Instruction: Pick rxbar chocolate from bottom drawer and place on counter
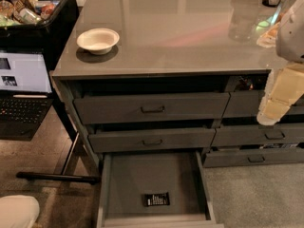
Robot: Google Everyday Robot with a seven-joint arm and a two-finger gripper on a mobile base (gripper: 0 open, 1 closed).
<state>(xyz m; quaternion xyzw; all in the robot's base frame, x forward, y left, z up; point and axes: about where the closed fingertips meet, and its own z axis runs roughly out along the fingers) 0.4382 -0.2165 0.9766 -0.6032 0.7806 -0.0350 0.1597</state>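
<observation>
Task at its start: bottom drawer [142, 175] open at lower centre, rxbar chocolate [157, 199] flat on its floor, untouched; end effector [271, 109] at right edge, well apart, aperture not discernible; pick and placement on desk [180, 37] outstanding.

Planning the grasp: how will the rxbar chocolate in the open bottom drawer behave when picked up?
The rxbar chocolate lies flat on the bottom drawer floor, so it probably won't roll or tip. Small and thin, it is likely light. Its low edge may be hard to pinch. The gripper hangs up right, by the right-hand drawers.
</observation>
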